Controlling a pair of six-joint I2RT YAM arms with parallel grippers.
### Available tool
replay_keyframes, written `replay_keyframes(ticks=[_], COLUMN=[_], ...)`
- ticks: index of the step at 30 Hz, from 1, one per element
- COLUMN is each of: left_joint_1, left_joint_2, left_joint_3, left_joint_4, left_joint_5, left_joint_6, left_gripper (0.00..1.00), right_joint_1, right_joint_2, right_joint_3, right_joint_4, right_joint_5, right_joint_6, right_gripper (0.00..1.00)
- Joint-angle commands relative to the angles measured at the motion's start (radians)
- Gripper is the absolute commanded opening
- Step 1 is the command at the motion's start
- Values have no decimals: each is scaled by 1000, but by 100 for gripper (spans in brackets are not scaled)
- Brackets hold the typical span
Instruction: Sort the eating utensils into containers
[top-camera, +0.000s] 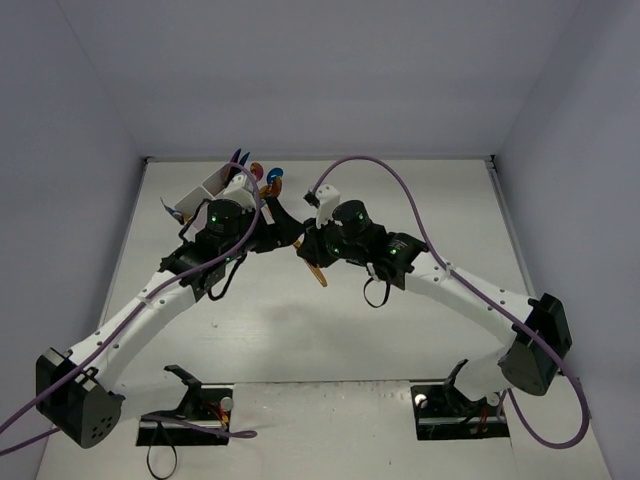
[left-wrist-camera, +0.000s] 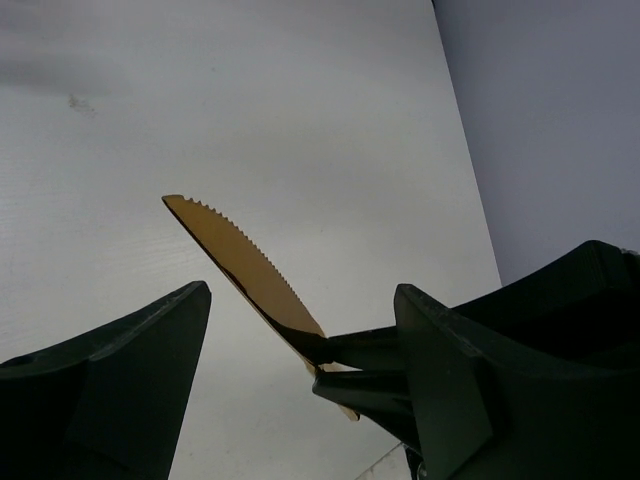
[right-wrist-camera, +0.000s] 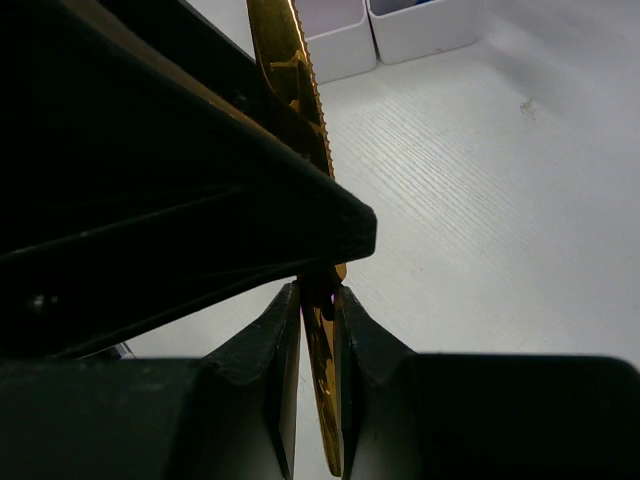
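Observation:
A gold serrated knife (top-camera: 320, 274) is held above the table by my right gripper (top-camera: 306, 252). In the right wrist view my right gripper (right-wrist-camera: 318, 310) is shut on the knife (right-wrist-camera: 325, 400), and the blade (right-wrist-camera: 290, 60) runs up behind a dark finger of the left gripper. In the left wrist view my left gripper (left-wrist-camera: 300, 295) is open, its jaws wide apart on either side of the knife blade (left-wrist-camera: 235, 255), not touching it. The white divided box (top-camera: 205, 195) stands at the back left with coloured utensils (top-camera: 262, 175) sticking up from it.
Both grippers meet at the table's middle, just right of the box. Two white compartments (right-wrist-camera: 345, 45) show at the top of the right wrist view. White walls close the table on the left, the back and the right. A purple cable (top-camera: 395, 180) loops over the right arm.

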Motion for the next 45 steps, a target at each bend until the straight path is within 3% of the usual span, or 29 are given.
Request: replay_keyframes(ticks=[1,9,10,13,21,24,32,36,45], left_joint_1=[-15,-23,-23,-23,-10,24,254,332,376], left_joint_2=[13,11,10,7,22,60,264,414,769], left_joint_3=[58,68,71,85,189,281,571,717,1004], left_joint_4=[96,115,115,115,42,-46,-79,-41,-57], left_joint_5=[-36,-59,-60,-70,-156,-240,-414,-455,-486], left_joint_6=[-20,-11,-5,7,146,268,599,676,726], left_gripper=[63,2,0,0,0,0,0,0,0], right_joint_1=[5,6,5,4,-27,-68,-186,-206,-214], right_joint_2=[-70,-87,-85,-76,-89,-135,-295,-354,-395], right_joint_3=[30,25,26,27,-14,-60,-219,-272,-285], right_joint_4=[122,132,132,134,127,94,-16,-64,-143], right_joint_5=[-18,-6,-3,5,70,97,149,173,235], right_joint_6=[16,3,2,-6,-28,-32,-28,-28,-38], right_gripper=[0,1,4,19,89,99,100,100,100])
